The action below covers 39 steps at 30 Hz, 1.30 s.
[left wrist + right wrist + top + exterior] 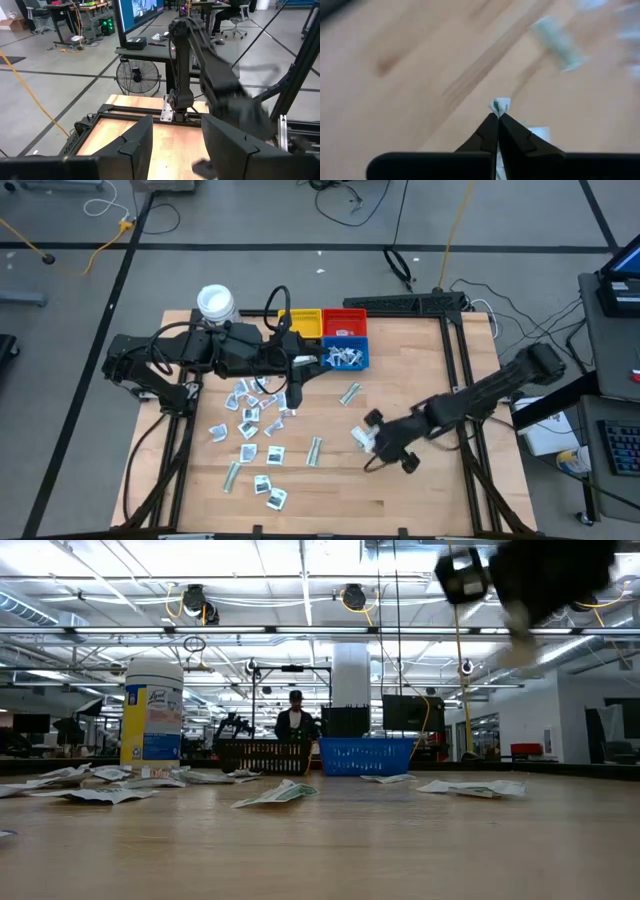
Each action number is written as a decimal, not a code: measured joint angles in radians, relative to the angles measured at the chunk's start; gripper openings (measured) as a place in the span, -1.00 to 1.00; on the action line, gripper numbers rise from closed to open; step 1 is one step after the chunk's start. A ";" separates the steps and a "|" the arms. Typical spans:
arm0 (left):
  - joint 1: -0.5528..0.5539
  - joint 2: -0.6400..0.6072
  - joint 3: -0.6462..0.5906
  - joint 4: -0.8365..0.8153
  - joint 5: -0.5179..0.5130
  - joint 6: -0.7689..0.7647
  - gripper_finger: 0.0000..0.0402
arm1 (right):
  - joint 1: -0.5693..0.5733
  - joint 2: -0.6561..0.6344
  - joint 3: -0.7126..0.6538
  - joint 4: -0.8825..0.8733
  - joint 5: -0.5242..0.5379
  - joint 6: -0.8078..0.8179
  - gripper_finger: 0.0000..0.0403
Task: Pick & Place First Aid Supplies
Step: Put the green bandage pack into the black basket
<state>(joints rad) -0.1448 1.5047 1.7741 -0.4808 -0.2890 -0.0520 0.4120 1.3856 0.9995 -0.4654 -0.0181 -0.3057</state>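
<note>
The right gripper (497, 116) is clamped on a white packet (500, 105) above the table (420, 500), at about 4 o'clock. The left gripper (175, 145), fingers apart and empty, hovers over the scattered packets (250, 420) at 12 o'clock, beside the bins (330, 335).

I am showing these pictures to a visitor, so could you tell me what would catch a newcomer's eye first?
Most striking is the scatter of packets across the table's left half, under the left gripper. Next come the yellow bin, red bin and blue bin at the back edge. Right of centre, the right gripper is shut on a small white packet.
</note>
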 joint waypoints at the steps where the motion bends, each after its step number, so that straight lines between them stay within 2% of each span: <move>1: 0.000 0.000 0.000 0.001 0.000 0.000 -0.13 | -0.007 -0.033 0.017 0.011 0.026 0.038 -0.99; 7: 0.000 0.000 0.000 0.016 0.000 -0.002 -0.13 | -0.066 -0.183 0.125 0.134 0.192 0.259 -1.00; 11: 0.000 0.000 0.000 0.021 0.000 -0.016 -0.13 | -0.112 -0.243 0.180 0.245 0.208 0.322 -1.00; 22: 0.000 0.000 0.000 0.081 0.014 -0.030 -0.13 | -0.202 -0.284 0.185 0.773 0.193 0.408 -1.00; 26: 0.000 0.000 0.000 0.087 0.037 -0.002 -0.13 | -0.249 -0.251 0.186 0.903 0.091 0.468 -1.00; 34: -0.002 0.000 0.000 0.087 0.038 -0.003 -0.13 | -0.283 -0.177 0.185 1.002 0.061 0.557 -1.00; 39: -0.003 0.000 0.000 0.087 0.115 -0.002 -0.13 | -0.294 -0.117 0.255 0.971 0.017 0.553 -1.00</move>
<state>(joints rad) -0.1474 1.5047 1.7741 -0.3943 -0.1740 -0.0542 0.1181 1.2690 1.2540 0.5060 -0.0015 0.2471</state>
